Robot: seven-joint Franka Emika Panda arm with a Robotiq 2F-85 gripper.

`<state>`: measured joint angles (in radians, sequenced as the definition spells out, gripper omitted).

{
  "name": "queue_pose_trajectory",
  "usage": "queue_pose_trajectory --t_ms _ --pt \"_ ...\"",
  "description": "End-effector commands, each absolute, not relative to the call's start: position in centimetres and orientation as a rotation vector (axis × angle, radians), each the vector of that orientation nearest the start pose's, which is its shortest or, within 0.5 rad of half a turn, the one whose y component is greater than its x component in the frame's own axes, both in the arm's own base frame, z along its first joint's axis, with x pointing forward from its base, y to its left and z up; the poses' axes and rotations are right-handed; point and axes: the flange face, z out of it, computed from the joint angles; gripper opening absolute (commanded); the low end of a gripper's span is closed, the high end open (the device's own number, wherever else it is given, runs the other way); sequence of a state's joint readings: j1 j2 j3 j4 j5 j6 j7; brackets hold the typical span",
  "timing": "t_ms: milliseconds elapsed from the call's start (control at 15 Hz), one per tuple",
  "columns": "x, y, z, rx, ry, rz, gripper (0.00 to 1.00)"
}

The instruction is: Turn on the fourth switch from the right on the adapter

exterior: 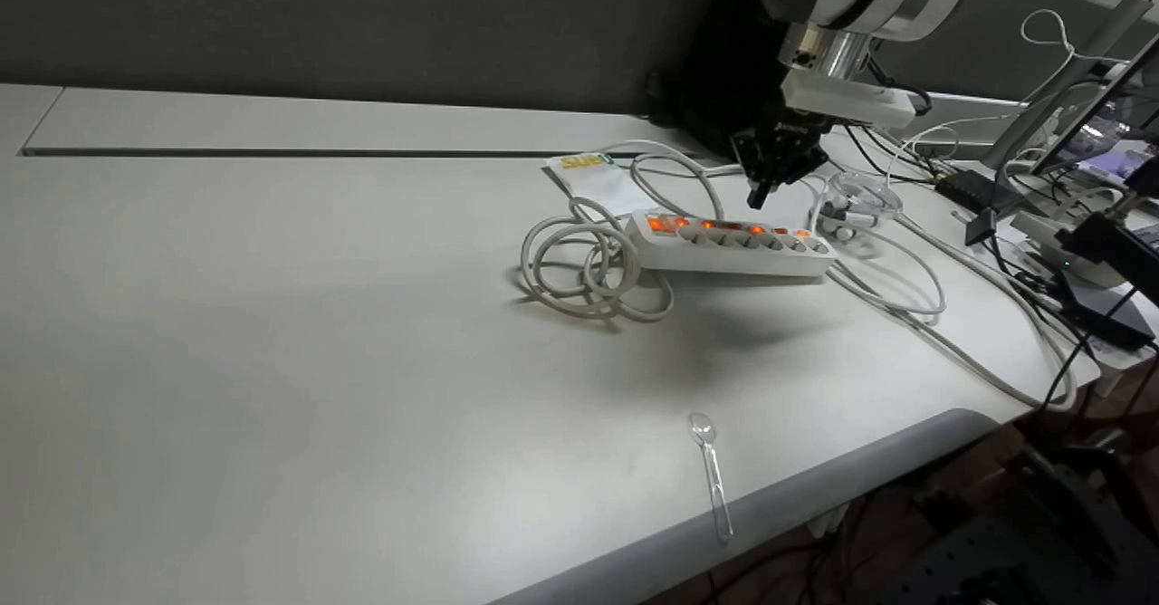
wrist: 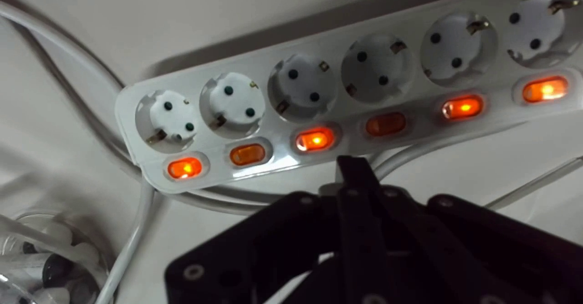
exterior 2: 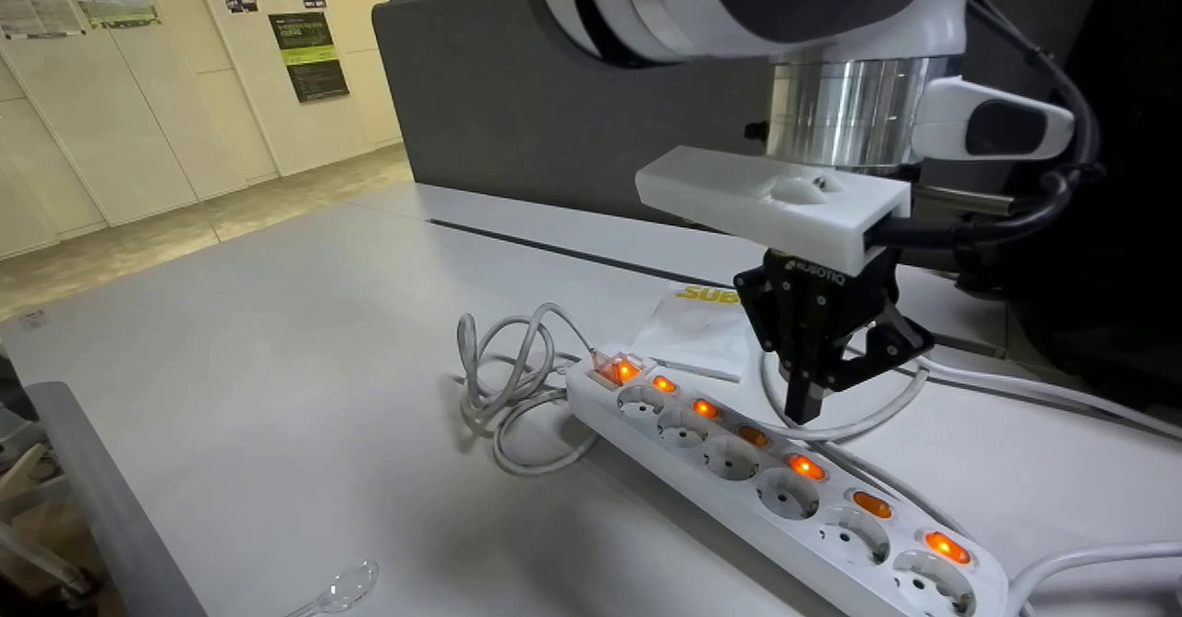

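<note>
Cable (exterior 2: 489,406) lies coiled on the table (exterior 2: 305,368) in an exterior view; right of it I see the white adapter (exterior 2: 765,469), its fourth switch from the right (exterior 2: 753,435) unlit. Just right of that switch, my gripper (exterior 2: 803,406) hangs with fingers pressed together.

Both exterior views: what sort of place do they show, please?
A lab or office, most likely: a robot arm stands over a long pale desk, a grey partition runs along its back, and posters hang on the wall beyond.
</note>
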<state>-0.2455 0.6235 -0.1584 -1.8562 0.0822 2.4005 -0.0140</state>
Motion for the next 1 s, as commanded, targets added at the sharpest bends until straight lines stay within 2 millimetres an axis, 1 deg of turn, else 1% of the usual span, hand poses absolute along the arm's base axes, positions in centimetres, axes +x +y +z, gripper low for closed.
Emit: queue_pose_trajectory --t_ms 0,267,400,467,733,933 --pt "57.6 -24.1 18.1 -3.087 0.644 0.181 0.00" --pt "57.4 -23.3 17.3 -3.093 0.607 0.233 0.00" --pt "57.5 -23.0 17.3 -3.087 0.592 0.218 0.00" --pt "57.7 -23.3 16.9 -3.087 0.605 0.217 0.01" --pt "57.7 -23.1 16.8 -3.087 0.594 0.218 0.00" --pt "58.0 -22.6 16.6 -3.107 0.567 0.181 0.00"
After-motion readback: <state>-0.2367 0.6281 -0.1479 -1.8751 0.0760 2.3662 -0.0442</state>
